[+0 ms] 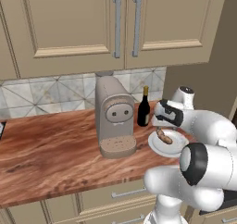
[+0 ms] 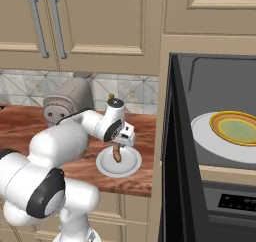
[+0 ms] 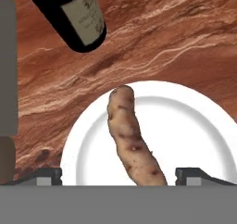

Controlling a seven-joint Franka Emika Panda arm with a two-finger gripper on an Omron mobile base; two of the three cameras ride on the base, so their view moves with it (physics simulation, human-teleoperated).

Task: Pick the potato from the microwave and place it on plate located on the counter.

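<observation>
Lumpy brown potato over plate

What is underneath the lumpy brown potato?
A plain round white plate lies under the lumpy brown potato, on the reddish-brown wooden counter. The plate's part directly beneath the potato is covered.

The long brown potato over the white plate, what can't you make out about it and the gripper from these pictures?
- Lumpy brown potato: near end cut off at the bottom of the hand view, so any grip is hidden.
- Gripper: jaw state unclear in the right base view, too small.
- Round white plate: right part behind the arm in the left base view.
</observation>
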